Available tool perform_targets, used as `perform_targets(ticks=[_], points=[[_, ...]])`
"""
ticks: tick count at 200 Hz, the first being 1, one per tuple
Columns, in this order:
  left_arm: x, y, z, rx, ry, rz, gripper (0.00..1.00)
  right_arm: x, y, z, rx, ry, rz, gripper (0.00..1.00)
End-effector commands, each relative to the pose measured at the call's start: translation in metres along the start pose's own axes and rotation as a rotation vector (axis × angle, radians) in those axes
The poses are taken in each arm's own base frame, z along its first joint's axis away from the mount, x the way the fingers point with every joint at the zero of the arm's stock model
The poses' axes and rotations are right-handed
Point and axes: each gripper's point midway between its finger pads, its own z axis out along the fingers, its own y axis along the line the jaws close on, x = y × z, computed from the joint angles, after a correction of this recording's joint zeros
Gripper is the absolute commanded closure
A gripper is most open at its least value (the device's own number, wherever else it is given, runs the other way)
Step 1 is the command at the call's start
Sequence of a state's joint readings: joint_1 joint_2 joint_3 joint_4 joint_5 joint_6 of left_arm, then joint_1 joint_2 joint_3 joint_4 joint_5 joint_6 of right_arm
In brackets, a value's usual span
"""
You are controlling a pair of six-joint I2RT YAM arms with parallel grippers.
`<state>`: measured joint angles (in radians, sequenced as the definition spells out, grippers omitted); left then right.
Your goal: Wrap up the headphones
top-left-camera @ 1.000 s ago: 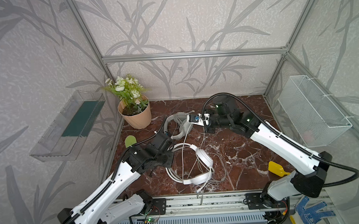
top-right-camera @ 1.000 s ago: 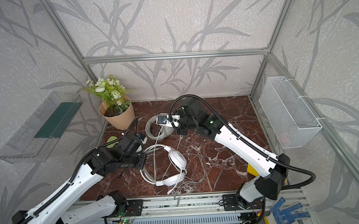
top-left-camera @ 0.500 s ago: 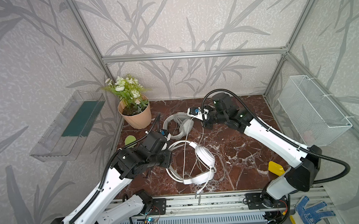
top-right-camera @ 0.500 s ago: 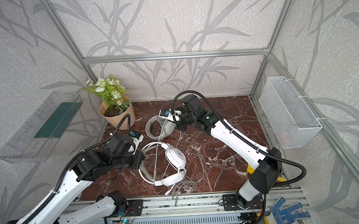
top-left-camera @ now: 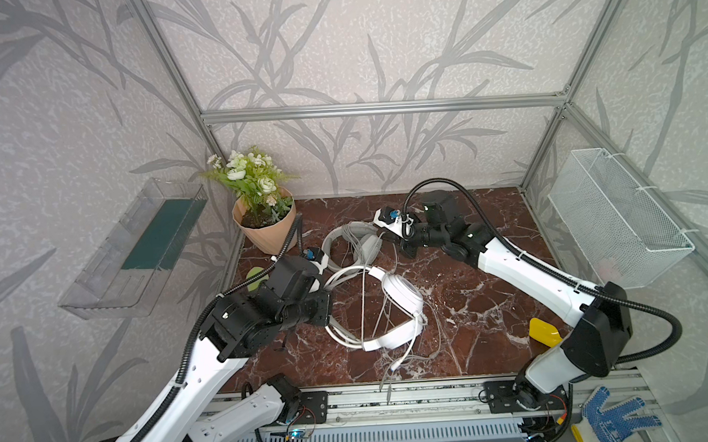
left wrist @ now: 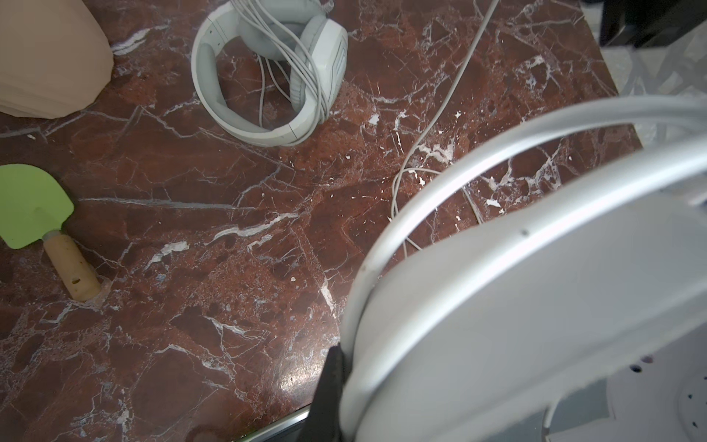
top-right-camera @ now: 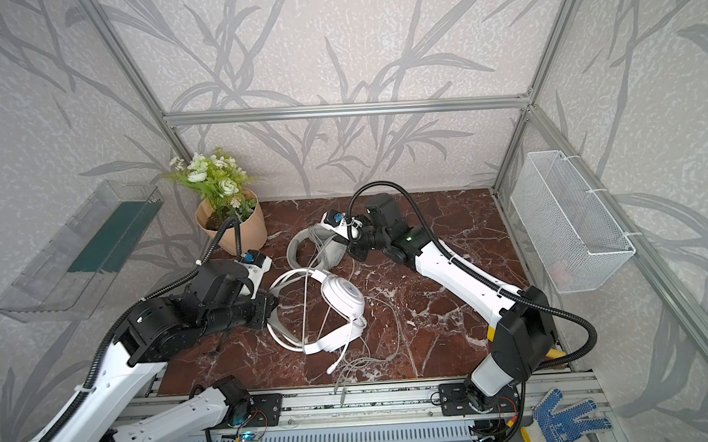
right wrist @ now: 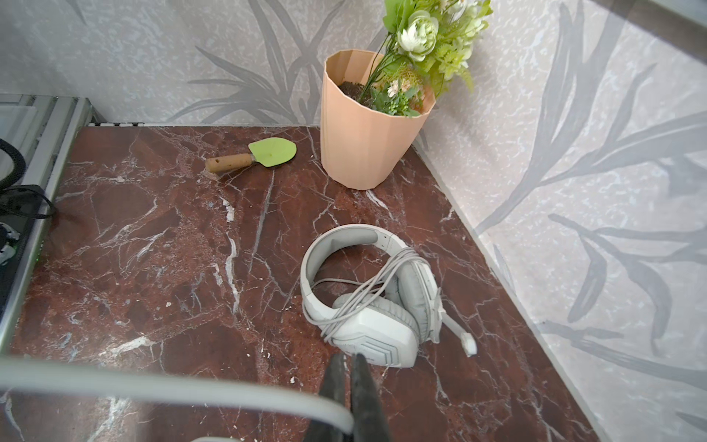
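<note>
Here the worktop (top-left-camera: 494, 306) is red-brown marble with white veins, boxed in by an aluminium frame and leaf-patterned walls; a clear shelf (top-left-camera: 137, 250) hangs on the left wall and a wire basket (top-left-camera: 618, 216) on the right. The glossy white headset (top-left-camera: 401, 290) sits mid-worktop, one round cup facing up, its hoop bulging toward the left. The left gripper (top-left-camera: 326, 289) is clamped tight on that hoop's left side. The greyish-white headset (top-left-camera: 353, 243) lies near the back edge, long axis left to right, band toward the flower pot (top-left-camera: 267, 230) in the back left corner, its cord wound round the cups. The right gripper (right wrist: 349, 361), just beside it, is pinched together on a pale cable (right wrist: 191, 386). Loose cord trails over the front edge. A green trowel (right wrist: 267, 153) lies by the left edge, a yellow thing (top-left-camera: 543, 332) near the right.
</note>
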<state>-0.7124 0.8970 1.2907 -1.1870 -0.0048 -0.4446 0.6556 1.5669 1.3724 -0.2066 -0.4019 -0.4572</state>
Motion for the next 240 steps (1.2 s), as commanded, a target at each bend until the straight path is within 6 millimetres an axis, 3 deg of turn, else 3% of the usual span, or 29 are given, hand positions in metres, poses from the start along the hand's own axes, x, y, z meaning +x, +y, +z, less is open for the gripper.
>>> perform_targets(ticks=[1,48,76,109,145,195,240], points=[[-0.02,-0.009,-0.031,0.06,-0.106,-0.031,1.0,-0.003,-0.02,-0.003,0.087,-0.043,0.063,1.0],[-0.025,-0.013,-0.032,0.08,-0.122,-0.047,1.0,-0.021,-0.022,-0.019,0.128,-0.203,0.135,1.0],[-0.033,-0.013,-0.039,0.092,-0.174,-0.097,1.0,-0.007,-0.022,-0.013,0.137,-0.179,0.209,1.0],[-0.05,-0.014,-0.057,0.117,-0.264,-0.172,1.0,0.013,-0.001,0.004,0.032,-0.19,0.29,1.0],[-0.063,-0.013,-0.071,0.118,-0.309,-0.245,1.0,0.018,0.016,0.009,-0.005,-0.226,0.332,1.0],[-0.074,-0.011,-0.074,0.094,-0.317,-0.312,1.0,0.032,0.044,0.025,-0.016,-0.194,0.342,0.85],[-0.084,-0.012,-0.082,0.1,-0.342,-0.356,1.0,0.051,0.052,0.034,-0.017,-0.222,0.418,0.68]])
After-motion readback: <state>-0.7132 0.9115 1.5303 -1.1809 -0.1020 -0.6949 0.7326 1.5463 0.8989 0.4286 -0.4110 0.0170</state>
